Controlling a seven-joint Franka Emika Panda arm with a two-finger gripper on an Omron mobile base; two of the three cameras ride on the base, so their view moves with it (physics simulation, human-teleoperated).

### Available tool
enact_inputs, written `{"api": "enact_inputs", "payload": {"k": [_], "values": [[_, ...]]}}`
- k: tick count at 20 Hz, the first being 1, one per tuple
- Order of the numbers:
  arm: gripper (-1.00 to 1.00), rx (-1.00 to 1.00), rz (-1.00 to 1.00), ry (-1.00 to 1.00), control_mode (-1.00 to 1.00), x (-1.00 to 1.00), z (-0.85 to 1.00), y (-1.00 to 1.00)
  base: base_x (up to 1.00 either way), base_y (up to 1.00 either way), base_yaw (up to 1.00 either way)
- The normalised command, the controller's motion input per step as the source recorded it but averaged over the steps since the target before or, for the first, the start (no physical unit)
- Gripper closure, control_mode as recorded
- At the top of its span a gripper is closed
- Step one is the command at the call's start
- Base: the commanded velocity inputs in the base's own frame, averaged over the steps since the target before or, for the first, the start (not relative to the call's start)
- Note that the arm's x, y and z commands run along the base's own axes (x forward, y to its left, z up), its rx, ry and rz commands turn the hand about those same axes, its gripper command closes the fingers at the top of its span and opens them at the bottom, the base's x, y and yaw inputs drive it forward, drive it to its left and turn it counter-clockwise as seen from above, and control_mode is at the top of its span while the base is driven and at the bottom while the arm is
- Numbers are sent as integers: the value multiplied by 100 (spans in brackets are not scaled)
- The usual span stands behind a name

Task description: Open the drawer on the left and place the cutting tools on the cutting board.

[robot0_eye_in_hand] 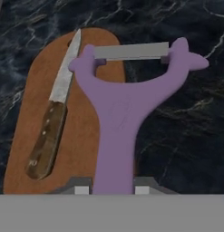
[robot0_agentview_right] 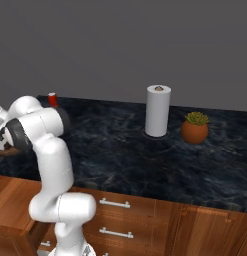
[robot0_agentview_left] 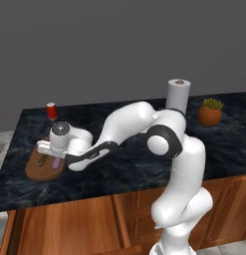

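The knife [robot0_eye_in_hand: 52,122] already lay on the cutting board [robot0_eye_in_hand: 81,136], so the step in hand was delivering the peeler [robot0_eye_in_hand: 124,108], the last tool. The gripper [robot0_eye_in_hand: 109,190] was clamped on its slim purple handle, Y-head and silver blade hanging over the board's edge and the dark marble counter [robot0_eye_in_hand: 190,136]. The next move likely called for lowering over the board and releasing.

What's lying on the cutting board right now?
The knife lies flat on the cutting board. The peeler, held in the claw, hangs over the board's edge and covers part of it; what is beneath it can't be seen.
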Motion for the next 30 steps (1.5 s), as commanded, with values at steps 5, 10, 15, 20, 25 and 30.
{"api": "enact_inputs", "payload": {"k": [5, 10, 15, 20, 25, 30], "values": [[-100, 0, -3, -5, -100, 33, -10, 14, 0, 0, 0], [-100, 0, -6, -5, -100, 31, -4, 21, 0, 0, 0], [-100, 0, -10, 0, -100, 30, 0, 15, 0, 0, 0], [-100, 0, -7, 10, -100, 26, 9, 3, 0, 0, 0], [-100, 8, -21, 13, -100, -81, 57, -69, 0, 0, 0], [-100, 12, -23, 6, -100, -100, 73, -100, 0, 0, 0]]}}
